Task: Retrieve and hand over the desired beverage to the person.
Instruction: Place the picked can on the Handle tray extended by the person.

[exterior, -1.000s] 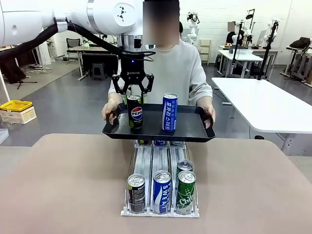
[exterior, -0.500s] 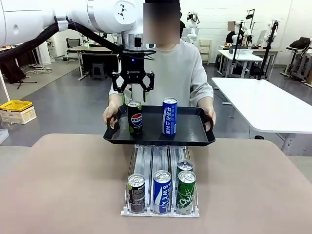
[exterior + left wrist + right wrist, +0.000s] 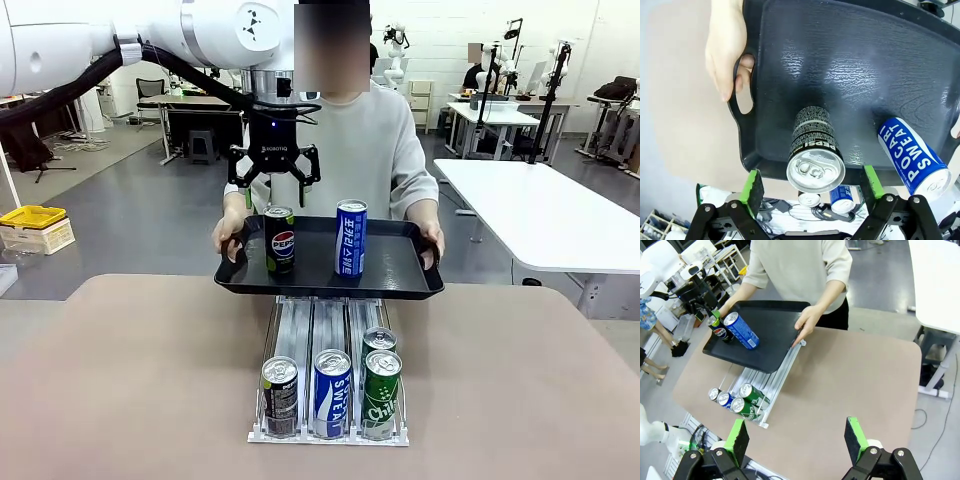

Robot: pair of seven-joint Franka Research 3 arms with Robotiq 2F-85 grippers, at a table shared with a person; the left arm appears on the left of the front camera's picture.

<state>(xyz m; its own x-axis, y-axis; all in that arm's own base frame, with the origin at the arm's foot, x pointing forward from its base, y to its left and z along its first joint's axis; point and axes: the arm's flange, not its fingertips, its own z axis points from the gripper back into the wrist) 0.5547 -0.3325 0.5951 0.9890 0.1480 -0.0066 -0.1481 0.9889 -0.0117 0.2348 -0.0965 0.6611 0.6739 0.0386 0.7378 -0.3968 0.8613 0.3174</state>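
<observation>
Near edge: rack (image 3: 330, 420) on the table (image 3: 130, 380) held three front cans. Right gripper (image 3: 796, 442) hung above the table, jaws spread wide, nothing between them. Farther out, the person (image 3: 350, 150) held the black tray (image 3: 395, 265) by both handles over the rack's far end. On it the Pepsi can (image 3: 280, 241) stood upright at left, blue Pocari Sweat can (image 3: 350, 238) at right. Left gripper (image 3: 273, 192) sat just above the Pepsi can, jaws fully apart, pads (image 3: 753, 184) clear of the can either side: released.
</observation>
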